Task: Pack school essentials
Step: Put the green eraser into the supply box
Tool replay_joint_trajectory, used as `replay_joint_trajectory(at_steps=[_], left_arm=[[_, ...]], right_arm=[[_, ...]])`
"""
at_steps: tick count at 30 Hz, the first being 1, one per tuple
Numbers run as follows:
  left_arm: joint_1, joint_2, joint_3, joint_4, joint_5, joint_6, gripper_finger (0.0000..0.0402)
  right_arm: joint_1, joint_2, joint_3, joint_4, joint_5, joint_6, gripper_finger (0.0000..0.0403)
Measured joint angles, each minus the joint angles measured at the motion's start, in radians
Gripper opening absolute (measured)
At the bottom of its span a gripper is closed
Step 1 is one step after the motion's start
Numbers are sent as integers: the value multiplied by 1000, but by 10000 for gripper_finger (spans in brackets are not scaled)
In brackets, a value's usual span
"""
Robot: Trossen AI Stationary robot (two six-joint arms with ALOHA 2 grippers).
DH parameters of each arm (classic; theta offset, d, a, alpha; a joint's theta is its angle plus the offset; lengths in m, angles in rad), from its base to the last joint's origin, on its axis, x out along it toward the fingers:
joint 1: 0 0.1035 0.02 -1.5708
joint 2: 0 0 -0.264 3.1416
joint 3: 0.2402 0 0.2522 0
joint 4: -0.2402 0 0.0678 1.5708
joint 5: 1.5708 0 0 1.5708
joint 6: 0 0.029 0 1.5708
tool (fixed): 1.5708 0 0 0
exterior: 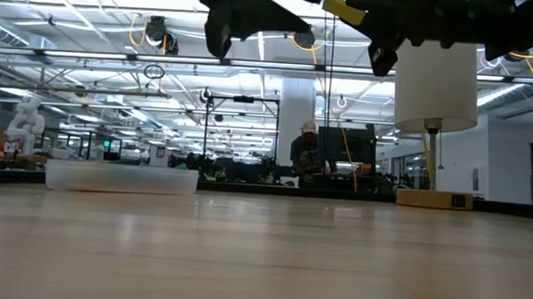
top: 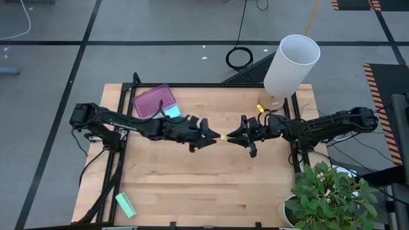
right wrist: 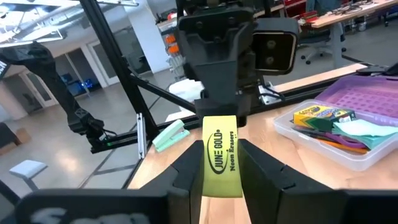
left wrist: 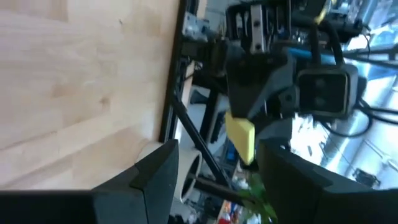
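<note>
The yellow eraser (right wrist: pixel 221 155) reads "JUNE GOLD Neon Erasers" in black.

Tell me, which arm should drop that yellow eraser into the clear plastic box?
Left, probably. The box lies beside the left arm, across the table from the right. The right pincer grips the eraser, and the left pincer is open at it.

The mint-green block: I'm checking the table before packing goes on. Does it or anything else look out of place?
Yes. The mint-green block lies alone near the table's front left corner, far from the clear box holding the crayon box and other supplies. Nothing looks spilled or damaged. A yellow eraser is held in mid-air between the two end effectors.
</note>
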Motion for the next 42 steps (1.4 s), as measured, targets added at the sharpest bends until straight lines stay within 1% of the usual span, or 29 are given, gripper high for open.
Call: replay_joint_trajectory(at_steps=[3, 6, 10, 14, 26, 29, 33, 42], left_arm=[[9, 13, 0, 11, -26, 3, 218], [18, 15, 0, 17, -31, 3, 218], [27, 30, 0, 21, -32, 7, 218], [26, 39, 3, 46, -34, 10, 218], [28, 47, 1, 47, -33, 13, 218], [30, 62, 0, 43, -32, 14, 218], [30, 79, 1, 97, -32, 23, 218], [38, 94, 1, 118, -51, 65, 218]], right_arm=[[0, 0, 0, -17, 0, -2, 82], [0, 0, 0, -22, 0, -6, 82], [0, 0, 0, -30, 2, -17, 82], [0, 0, 0, -36, 28, -20, 82], [-2, 0, 0, -75, 31, -53, 82], [-2, 0, 0, -76, 53, -55, 82], [-4, 0, 0, -76, 56, -66, 82], [-4, 1, 0, -86, 56, -69, 82]])
